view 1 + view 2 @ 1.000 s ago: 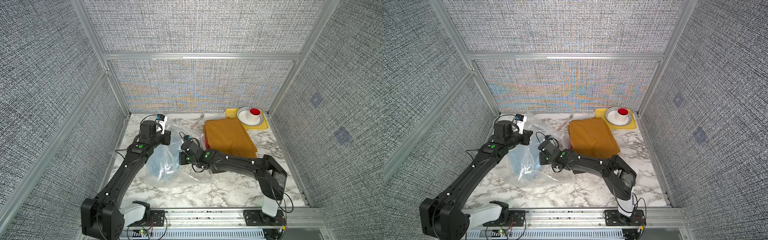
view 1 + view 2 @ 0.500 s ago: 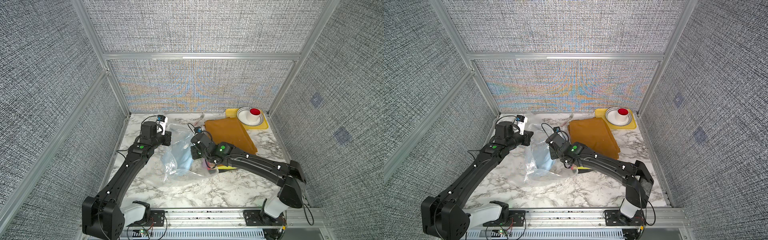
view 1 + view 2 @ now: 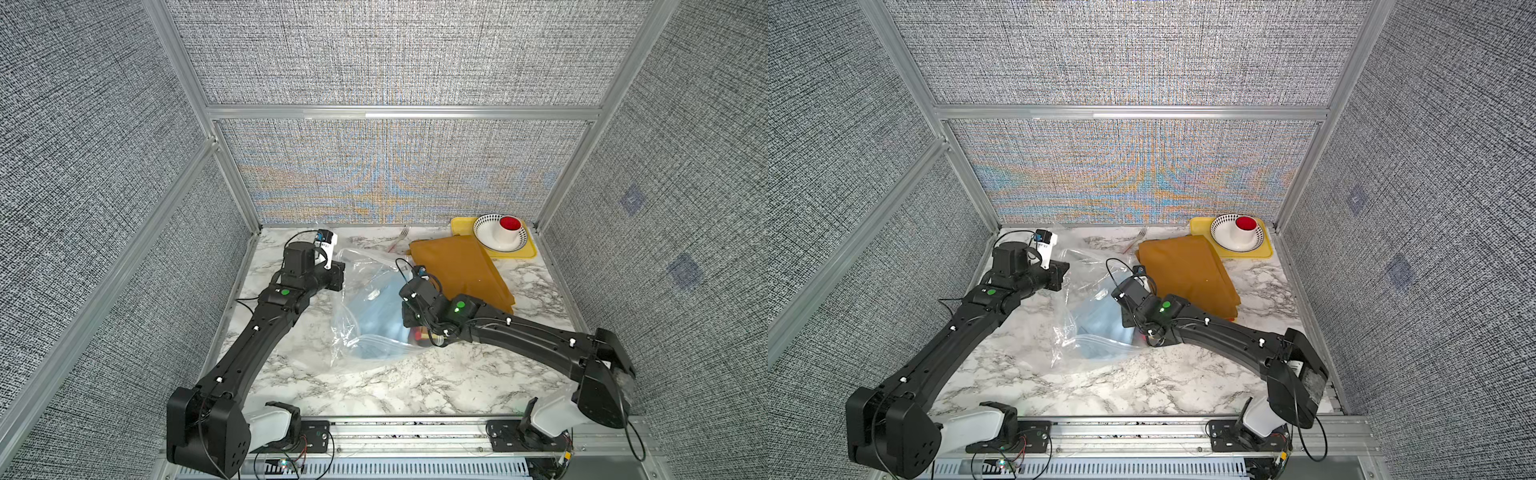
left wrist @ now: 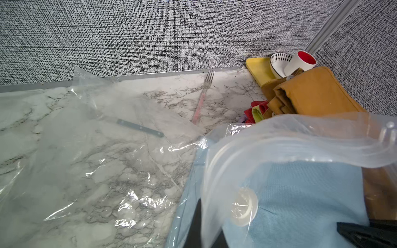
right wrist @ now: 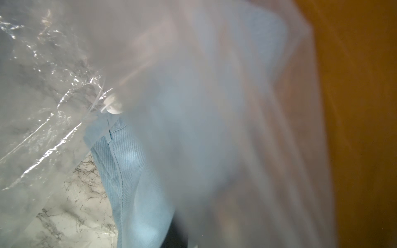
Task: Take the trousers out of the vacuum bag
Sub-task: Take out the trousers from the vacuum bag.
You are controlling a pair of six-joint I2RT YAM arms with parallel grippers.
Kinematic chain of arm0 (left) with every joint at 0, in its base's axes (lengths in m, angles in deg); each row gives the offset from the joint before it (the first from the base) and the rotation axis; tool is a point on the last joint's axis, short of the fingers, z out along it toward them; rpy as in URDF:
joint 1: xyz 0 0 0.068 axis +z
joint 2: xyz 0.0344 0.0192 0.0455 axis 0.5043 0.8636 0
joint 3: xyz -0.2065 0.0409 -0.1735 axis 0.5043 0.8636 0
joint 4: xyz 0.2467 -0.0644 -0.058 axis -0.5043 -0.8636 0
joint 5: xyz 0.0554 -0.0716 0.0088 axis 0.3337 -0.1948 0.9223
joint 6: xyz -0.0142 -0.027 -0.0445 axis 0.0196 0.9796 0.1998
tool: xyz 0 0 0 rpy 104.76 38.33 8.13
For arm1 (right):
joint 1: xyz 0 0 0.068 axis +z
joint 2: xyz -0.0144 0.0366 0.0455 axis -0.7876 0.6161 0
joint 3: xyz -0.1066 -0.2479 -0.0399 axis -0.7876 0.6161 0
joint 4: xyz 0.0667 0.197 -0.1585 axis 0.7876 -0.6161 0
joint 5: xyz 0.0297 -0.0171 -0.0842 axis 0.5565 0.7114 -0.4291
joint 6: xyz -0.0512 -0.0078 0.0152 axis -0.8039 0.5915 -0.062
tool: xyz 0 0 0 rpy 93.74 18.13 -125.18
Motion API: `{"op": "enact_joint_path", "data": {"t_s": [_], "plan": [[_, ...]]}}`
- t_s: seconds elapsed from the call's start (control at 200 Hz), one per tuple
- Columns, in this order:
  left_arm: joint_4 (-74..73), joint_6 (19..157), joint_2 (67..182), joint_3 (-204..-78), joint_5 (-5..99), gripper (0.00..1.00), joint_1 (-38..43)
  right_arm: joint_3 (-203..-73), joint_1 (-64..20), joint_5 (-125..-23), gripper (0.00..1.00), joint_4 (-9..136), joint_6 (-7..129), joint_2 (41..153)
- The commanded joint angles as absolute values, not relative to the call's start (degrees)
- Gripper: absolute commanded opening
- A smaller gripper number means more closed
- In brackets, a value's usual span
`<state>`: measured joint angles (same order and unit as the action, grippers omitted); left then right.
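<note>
The crinkly see-through vacuum bag (image 3: 353, 316) (image 3: 1067, 332) lies mid-table, its white valve (image 4: 243, 206) (image 5: 112, 105) facing up. Light blue trousers (image 3: 384, 318) (image 4: 300, 193) lie inside it. My left gripper (image 3: 340, 277) (image 4: 198, 227) is shut on the bag's plastic at its far left side. My right gripper (image 3: 409, 322) (image 5: 174, 238) sits at the bag's right side, shut on the light blue trousers (image 5: 133, 182); blurred plastic veils its fingers. Orange trousers (image 3: 457, 270) (image 3: 1183, 270) lie folded on the right, over red and yellow cloth (image 4: 255, 111).
A fork (image 3: 401, 237) (image 4: 203, 96) lies by the back wall. In the back right corner stands a yellow tray (image 3: 463, 226) holding a patterned bowl (image 3: 484, 232) and a white cup (image 3: 509, 230) with a red inside. A thin metal strip (image 4: 139, 128) lies under the plastic. Walls close three sides.
My right gripper has swung right, dragging the light blue trousers and the bag with it; its elbow moved out right. The left gripper has kept its hold in place.
</note>
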<state>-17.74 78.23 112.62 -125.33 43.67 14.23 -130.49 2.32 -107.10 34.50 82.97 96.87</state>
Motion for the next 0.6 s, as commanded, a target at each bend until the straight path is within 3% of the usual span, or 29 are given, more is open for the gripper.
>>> {"op": "enact_joint_path", "data": {"t_s": [0.0,0.145,0.25,0.335,0.596], "plan": [[-16.82,78.28,113.23,-125.99,42.52,0.0,14.11,-130.37,2.16,-109.08,0.12,35.72,86.17,96.36],[-15.96,78.49,113.83,-126.08,42.28,0.0,13.85,-129.72,2.15,-108.28,0.29,34.95,88.15,96.1],[-15.75,78.48,114.45,-126.47,42.1,0.0,13.6,-128.81,2.17,-107.09,0.5,35.11,90.0,96.05],[-15.76,78.32,114.81,-126.94,42.08,0.0,13.5,-128.37,2.31,-105.86,0.61,35.15,91.48,96.03],[-15.59,77.93,115.37,-127.73,41.98,0.0,12.97,-126.77,4.3,-102.72,0.68,37.49,94.59,96.7]]}}
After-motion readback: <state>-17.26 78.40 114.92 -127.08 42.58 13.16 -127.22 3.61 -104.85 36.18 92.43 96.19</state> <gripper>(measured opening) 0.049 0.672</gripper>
